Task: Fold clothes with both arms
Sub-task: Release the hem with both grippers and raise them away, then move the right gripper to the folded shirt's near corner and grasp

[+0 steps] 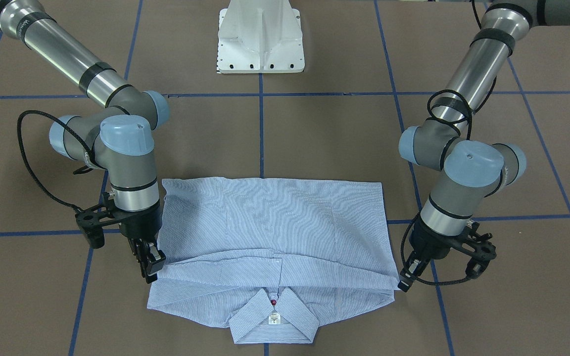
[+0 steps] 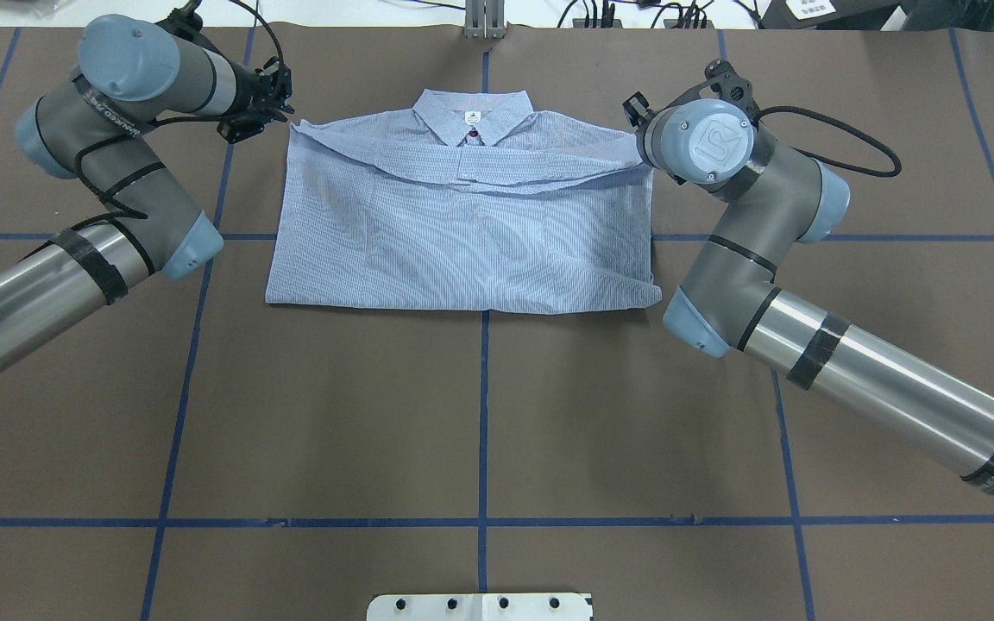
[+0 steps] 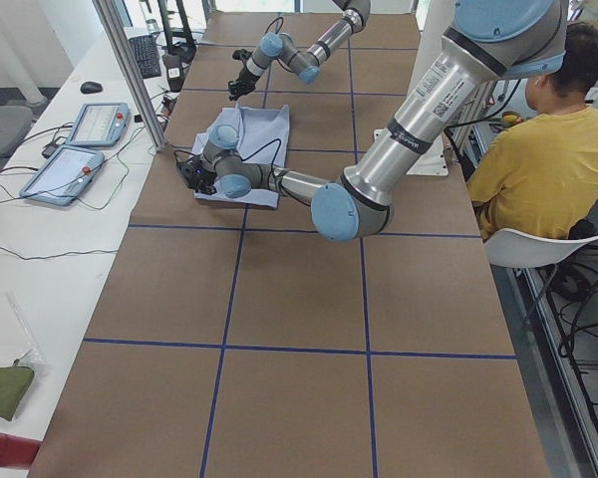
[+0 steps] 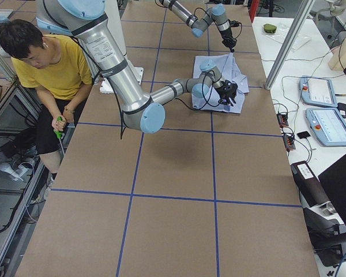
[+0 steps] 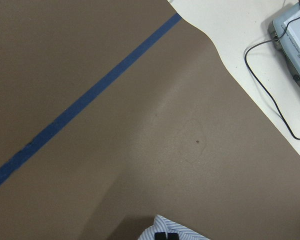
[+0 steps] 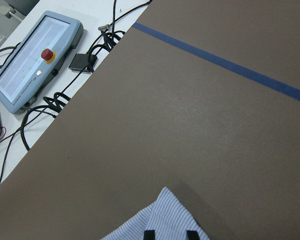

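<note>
The light blue striped shirt (image 1: 275, 222) lies flat on the brown table (image 1: 324, 128). Its lower half is folded up over the body, and its collar (image 1: 273, 319) points away from the robot. My left gripper (image 1: 405, 282) sits at the corner of the folded layer on the shirt's left side, shut on the cloth. In the left wrist view a bit of striped fabric (image 5: 172, 231) shows around a fingertip. My right gripper (image 1: 152, 269) is at the opposite corner. Cloth (image 6: 160, 217) sticks out between its two fingertips, but it is opening to let go of the shirt. Overhead, the right wrist (image 2: 697, 142) hides most of that gripper.
The white pedestal base (image 1: 260, 39) stands behind the shirt. Teach pendants (image 6: 35, 60) and cables lie on the white bench past the table's far edge. A person in a yellow top (image 3: 538, 149) sits beside the robot. Blue tape lines (image 2: 484, 414) cross the table.
</note>
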### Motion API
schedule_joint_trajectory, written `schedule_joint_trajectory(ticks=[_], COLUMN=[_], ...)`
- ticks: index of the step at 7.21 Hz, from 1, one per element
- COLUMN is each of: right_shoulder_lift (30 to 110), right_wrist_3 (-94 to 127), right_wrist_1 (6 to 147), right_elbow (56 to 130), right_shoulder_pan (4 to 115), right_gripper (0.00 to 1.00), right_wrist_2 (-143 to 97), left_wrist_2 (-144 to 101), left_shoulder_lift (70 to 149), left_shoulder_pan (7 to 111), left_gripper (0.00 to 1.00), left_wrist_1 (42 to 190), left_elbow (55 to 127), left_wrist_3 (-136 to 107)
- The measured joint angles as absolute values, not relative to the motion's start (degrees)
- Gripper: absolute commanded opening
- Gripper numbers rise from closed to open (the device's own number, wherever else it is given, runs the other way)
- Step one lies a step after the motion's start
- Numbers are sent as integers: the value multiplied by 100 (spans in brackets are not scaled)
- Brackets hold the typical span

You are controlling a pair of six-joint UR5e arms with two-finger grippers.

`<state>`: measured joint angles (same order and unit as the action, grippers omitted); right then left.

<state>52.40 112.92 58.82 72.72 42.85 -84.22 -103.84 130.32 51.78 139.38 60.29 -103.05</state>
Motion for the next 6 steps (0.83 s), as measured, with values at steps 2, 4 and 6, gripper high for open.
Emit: schedule_joint_trajectory(ticks=[2,4,6], right_shoulder_lift=[5199,5645,6571], right_wrist_3=[11315,11410,11671], right_wrist_1=[5818,5799,5836], right_elbow=[7259,8042,9252], right_shoulder_pan=[4417,4406,3916], right_gripper=[98,98,98], right_wrist_2=[-8660,-9027,-8952], left_wrist_2=[-10295,-10314,-10332], left_shoulder_lift=[13034,13017,12925], left_shoulder_pan=[5257,5492,5581], left_gripper=[36,36,36], left_wrist_1=[13939,13935,13934], left_elbow=[6025,6054,6208], left_wrist_3=[-10126,-9843,-9746])
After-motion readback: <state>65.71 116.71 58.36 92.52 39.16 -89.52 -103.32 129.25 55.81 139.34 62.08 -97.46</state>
